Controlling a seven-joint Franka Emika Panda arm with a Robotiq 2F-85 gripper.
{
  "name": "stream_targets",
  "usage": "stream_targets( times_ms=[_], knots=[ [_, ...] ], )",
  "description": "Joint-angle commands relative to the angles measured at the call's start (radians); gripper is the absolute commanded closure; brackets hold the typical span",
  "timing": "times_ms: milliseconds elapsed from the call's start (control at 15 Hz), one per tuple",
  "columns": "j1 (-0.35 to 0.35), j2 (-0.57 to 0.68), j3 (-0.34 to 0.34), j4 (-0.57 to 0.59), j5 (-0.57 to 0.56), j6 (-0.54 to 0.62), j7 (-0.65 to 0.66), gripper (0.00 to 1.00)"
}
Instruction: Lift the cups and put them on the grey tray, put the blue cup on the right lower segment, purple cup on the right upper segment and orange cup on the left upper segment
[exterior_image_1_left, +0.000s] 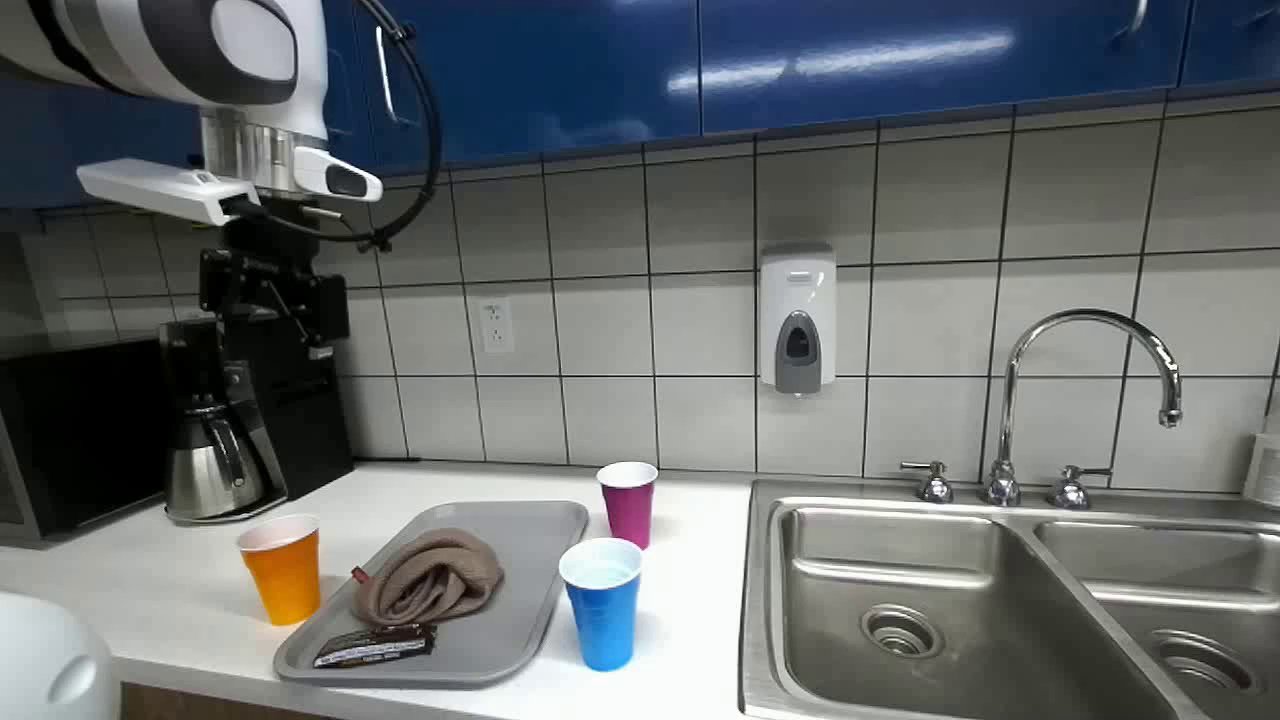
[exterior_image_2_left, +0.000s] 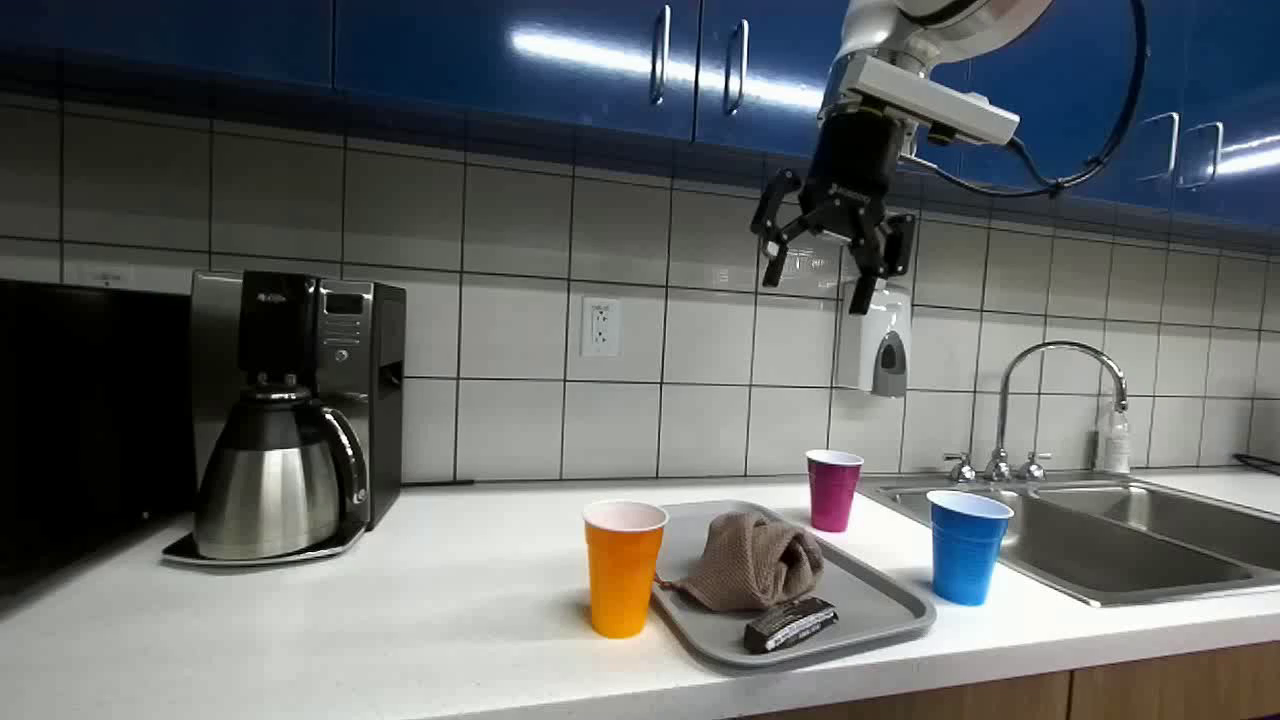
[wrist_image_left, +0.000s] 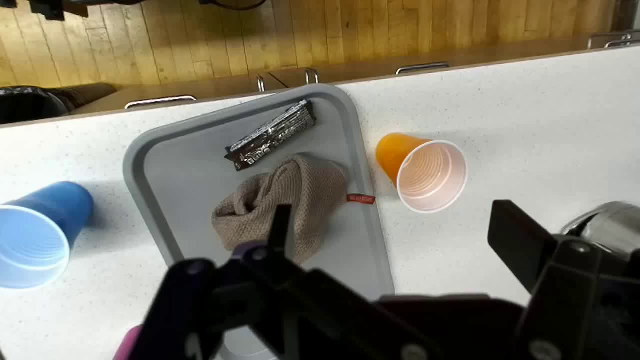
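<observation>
White arm (exterior_image_1_left: 308, 60) bears black cable (exterior_image_1_left: 434, 130) and claw (exterior_image_2_left: 818, 283).

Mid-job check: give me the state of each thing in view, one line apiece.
Gripper: open, holding nothing
Grey tray: flat on counter
Blue cup: upright, beside tray
Purple cup: upright, beside tray
Orange cup: upright, beside tray
Brown cloth: bunched, on tray
Wrapped bar: lying on tray
Faucet: not running
Carafe: seated in coffee maker
Blue cabinets: shut

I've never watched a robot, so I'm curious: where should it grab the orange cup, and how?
Take the orange cup by its rim, probably, from straight above, the open pincer straddling its side: the cup stands upright, mouth up, and looks empty inside in the wrist view.
</observation>
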Motion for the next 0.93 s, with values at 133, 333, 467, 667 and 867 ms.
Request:
stream_targets(
  times_ms=[133, 333, 467, 667, 867],
  knots=[
    [-0.011, 0.0, 0.008, 0.002, 0.005, -0.004, -0.004, 0.0],
    [-0.011, 0.0, 0.008, 0.002, 0.005, -0.004, -0.004, 0.0],
    [-0.011, 0.0, 0.008, 0.002, 0.005, -0.004, -0.004, 0.0],
    [-0.016, 0.008, 0.018, -0.018, -0.022, 0.027, -0.016, 0.0],
    [-0.03, 0.016, 0.018, -0.036, -0.071, 0.046, -0.019, 0.0]
  ],
)
